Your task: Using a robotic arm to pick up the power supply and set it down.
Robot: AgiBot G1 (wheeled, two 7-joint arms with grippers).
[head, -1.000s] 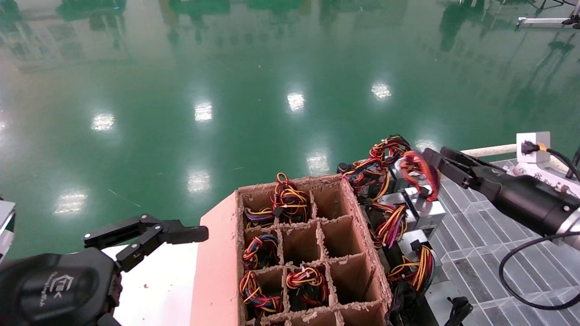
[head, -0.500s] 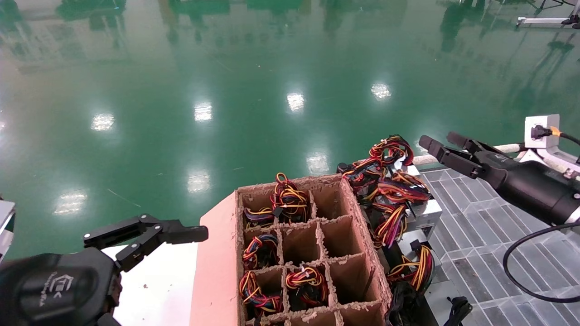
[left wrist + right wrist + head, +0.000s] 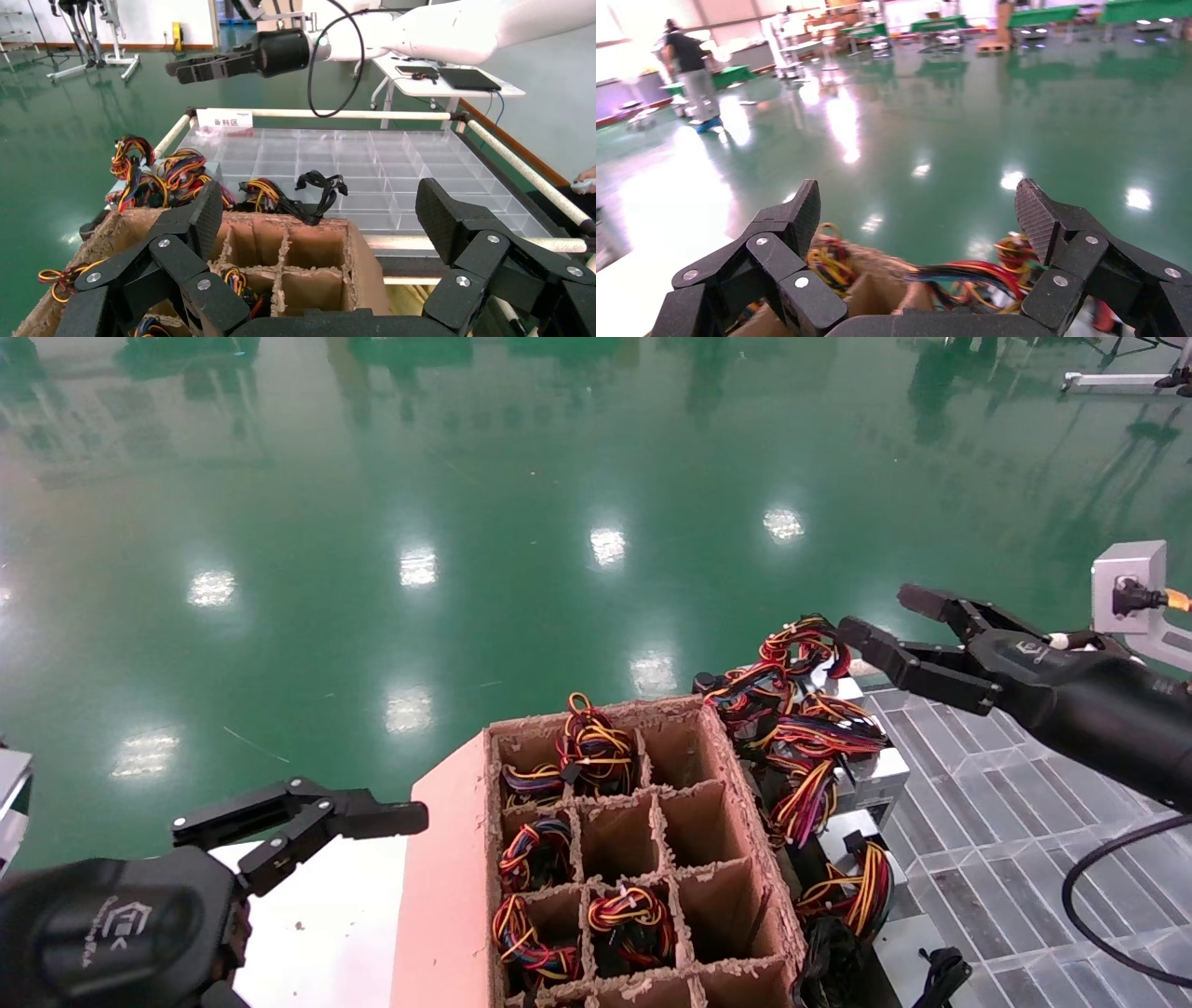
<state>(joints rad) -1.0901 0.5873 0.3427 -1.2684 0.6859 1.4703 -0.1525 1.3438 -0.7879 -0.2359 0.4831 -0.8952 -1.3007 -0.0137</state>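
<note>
The power supply [image 3: 880,771], a small grey metal box with a looped bundle of red, yellow and black wires [image 3: 824,727], lies on a pile of similar units between the cardboard box and the clear tray. The robotic arm's right gripper [image 3: 880,614] hovers open above and to the right of that pile, holding nothing. A light-grey socket box [image 3: 1129,581] sits on its wrist. In the right wrist view the gripper [image 3: 916,217] is open and empty, with coloured wires [image 3: 979,275] below it. My left gripper [image 3: 303,814] stays open at the lower left, also empty [image 3: 320,210].
A brown cardboard box [image 3: 712,873] with divider cells holds several wire bundles [image 3: 587,747]. A clear gridded tray [image 3: 987,822] with a white tube rail [image 3: 337,114] lies to the right. A black cable [image 3: 1085,924] loops from the right arm. Shiny green floor [image 3: 521,477] lies beyond.
The right gripper let go of the red wire loop, and the power supply dropped back onto the pile. The gripper then opened and drew up and to the right. The left arm has not moved.
</note>
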